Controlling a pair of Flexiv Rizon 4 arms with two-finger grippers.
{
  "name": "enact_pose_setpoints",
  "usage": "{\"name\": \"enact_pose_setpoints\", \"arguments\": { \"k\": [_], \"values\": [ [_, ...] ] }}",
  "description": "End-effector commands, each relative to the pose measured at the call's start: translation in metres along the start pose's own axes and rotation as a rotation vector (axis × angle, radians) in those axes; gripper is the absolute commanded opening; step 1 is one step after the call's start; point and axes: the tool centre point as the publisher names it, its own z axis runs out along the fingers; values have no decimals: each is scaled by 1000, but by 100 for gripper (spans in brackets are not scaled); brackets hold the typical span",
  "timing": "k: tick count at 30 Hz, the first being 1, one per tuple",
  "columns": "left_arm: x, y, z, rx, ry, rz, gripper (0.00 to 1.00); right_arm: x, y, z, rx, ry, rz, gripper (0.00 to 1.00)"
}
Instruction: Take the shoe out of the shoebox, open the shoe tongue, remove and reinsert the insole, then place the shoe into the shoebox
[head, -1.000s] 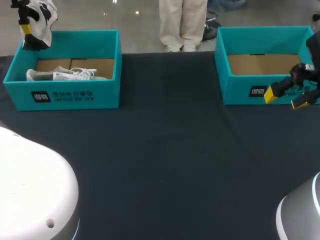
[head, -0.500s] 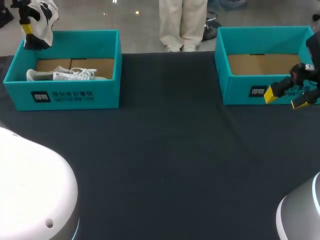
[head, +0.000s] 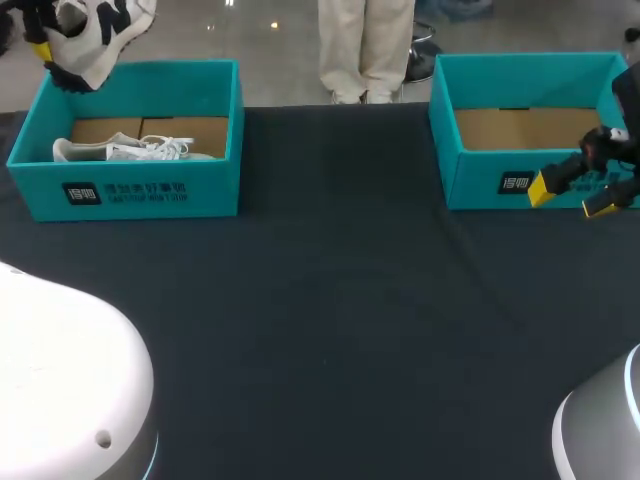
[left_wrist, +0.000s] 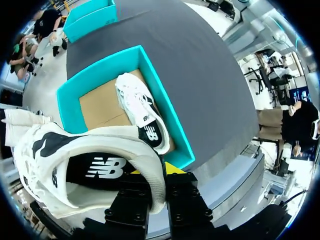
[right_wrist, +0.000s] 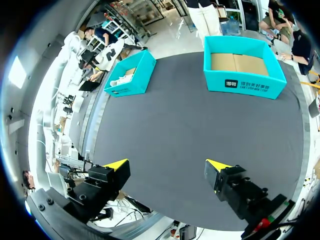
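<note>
Head view: the shoe (head: 100, 28) is gripped by the left fingers (head: 41, 48) above the left shoebox (head: 140, 190); the right fingers (head: 563, 185) are spread wide, holding nothing, just before the right shoebox (head: 480, 180).

Left wrist view: the shoe's collar is clamped between the fingers.

Right wrist view: dark worktop (right_wrist: 200, 130) lies ahead of the parted fingers.

This looks like a robot test lab. A wide tabletop (head: 330, 330) under plain dark cloth carries two matching teal boxes. The left shoebox (head: 140, 190) sits at its far left, the right shoebox (head: 480, 180) at its far right. The left arm (head: 70, 380) and right arm (head: 600, 440) rise at its near corners.
</note>
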Motion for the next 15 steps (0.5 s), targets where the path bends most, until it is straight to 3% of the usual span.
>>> {"name": "enact_pose_setpoints", "arguments": {
  "k": [1, 10, 12, 15],
  "values": [
    [18, -1, 3, -86, -116, 389, 0, 0, 3, 1, 5, -1, 1, 100],
    [25, 26, 8, -179, -87, 761, 0, 0, 3, 1, 5, -1, 1, 100],
    [23, 31, 9, -230, -52, 829, 0, 0, 3, 1, 5, -1, 1, 100],
    [23, 41, 8, -218, -23, 916, 0, 0, 3, 1, 5, -1, 1, 100]
  ]
}}
